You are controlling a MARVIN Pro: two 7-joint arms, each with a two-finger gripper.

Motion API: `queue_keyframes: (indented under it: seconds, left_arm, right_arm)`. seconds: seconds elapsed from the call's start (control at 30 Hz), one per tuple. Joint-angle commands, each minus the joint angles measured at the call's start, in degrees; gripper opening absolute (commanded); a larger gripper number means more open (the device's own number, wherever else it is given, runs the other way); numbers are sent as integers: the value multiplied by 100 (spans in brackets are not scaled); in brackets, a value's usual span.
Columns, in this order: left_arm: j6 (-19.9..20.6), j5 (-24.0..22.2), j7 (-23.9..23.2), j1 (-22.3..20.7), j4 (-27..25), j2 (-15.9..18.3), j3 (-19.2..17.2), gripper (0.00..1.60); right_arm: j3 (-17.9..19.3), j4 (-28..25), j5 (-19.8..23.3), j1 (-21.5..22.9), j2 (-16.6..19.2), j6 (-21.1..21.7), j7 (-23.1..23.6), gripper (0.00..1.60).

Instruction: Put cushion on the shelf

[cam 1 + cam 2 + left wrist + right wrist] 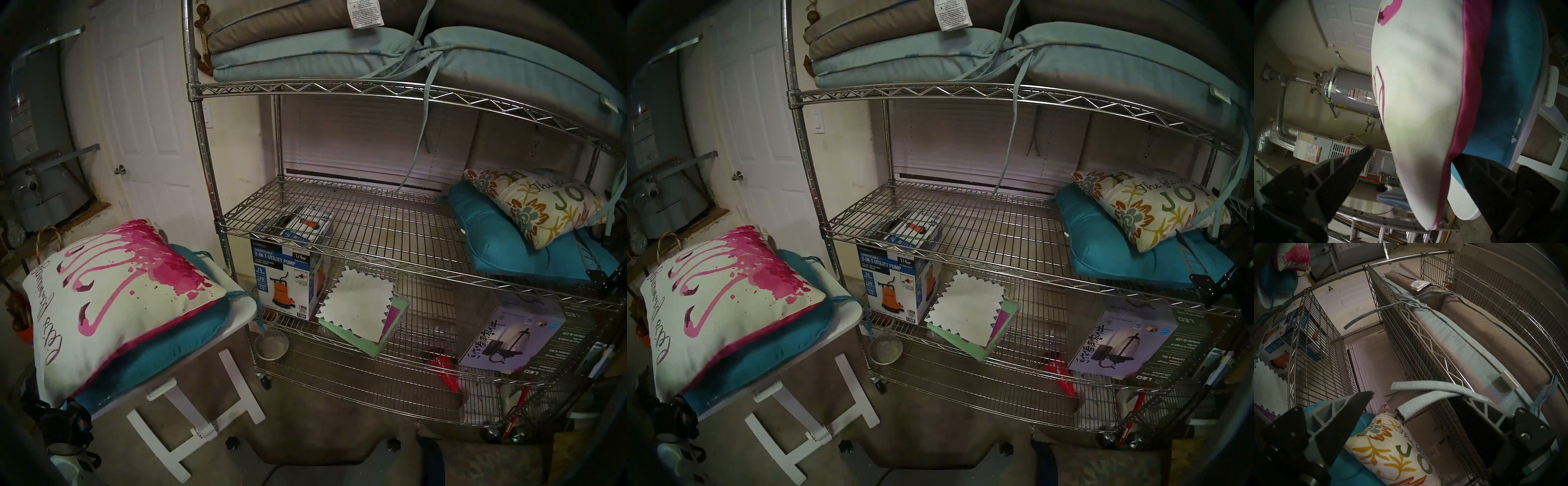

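Note:
A white cushion with pink splashes lies on a teal cushion on the small white folding table at the left. My left gripper is open at the table's near corner. The white cushion's corner lies between its jaws, and one finger lies against the teal cushion. The chrome wire shelf stands ahead, with a floral cushion on another teal cushion on its middle tier at the right. My right gripper hangs open beside them, a pale blue strap draped over one finger.
Flat seat pads fill the top tier, their straps hanging down. Lower down are a pump box, paper sheets and a lantern box. A glass bowl sits by the shelf's caster. A water heater stands behind the table.

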Motion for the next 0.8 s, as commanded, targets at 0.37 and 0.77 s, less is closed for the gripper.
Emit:
queue_keyframes:
  seconds: [0.37, 0.77]
  left_arm:
    - [-60, -260, -420, -610, 432, 645, -586, 160]
    - [-131, -248, -738, -984, 660, 1008, -651, 160]
  right_arm:
    - [12, -60, 33, 14, 0, -3, -6, 160]
    - [12, -59, 32, 15, -1, -3, -5, 160]
